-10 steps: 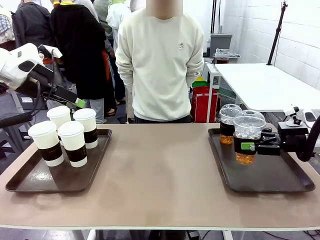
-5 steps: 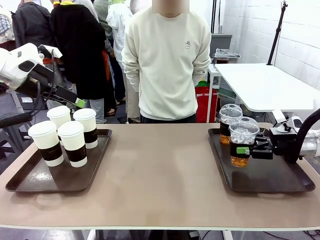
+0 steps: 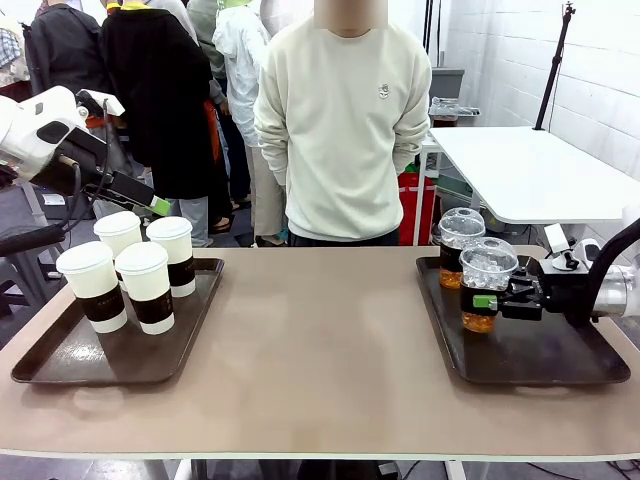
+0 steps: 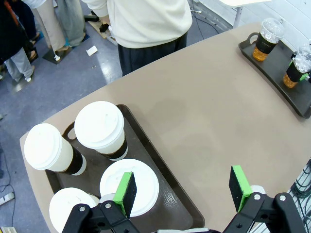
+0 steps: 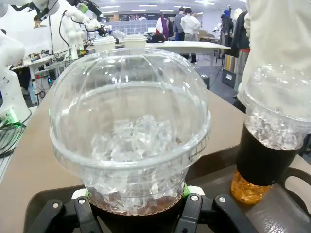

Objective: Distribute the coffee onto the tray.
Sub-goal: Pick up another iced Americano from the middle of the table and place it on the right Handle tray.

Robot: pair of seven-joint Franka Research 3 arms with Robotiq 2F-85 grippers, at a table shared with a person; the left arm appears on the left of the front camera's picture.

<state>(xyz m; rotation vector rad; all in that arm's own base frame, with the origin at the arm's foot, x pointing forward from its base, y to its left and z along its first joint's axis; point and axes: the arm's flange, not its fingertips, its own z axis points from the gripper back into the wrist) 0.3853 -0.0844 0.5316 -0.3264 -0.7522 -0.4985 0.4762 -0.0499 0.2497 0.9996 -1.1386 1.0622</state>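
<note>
tan matte desk [image 3: 320,340], dark tray [image 3: 60,365] at each end. right end effector [image 3: 484,300] pinching a clear domed iced cup [image 3: 486,285] on the right tray [image 3: 540,365], second iced cup [image 3: 459,246] just behind. ice under ribbed dome seen close from right wrist. left end effector [image 4: 182,187] spread above four white-lidded paper cups [image 3: 145,285], seen from overhead.

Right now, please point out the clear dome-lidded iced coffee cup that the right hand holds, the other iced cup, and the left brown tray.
Held clear dome-lidded iced coffee cup [image 3: 486,268], front view, dome lid.
Other iced cup [image 3: 460,230], front view, dome.
Left brown tray [image 3: 60,362], front view, bare floor.
</note>
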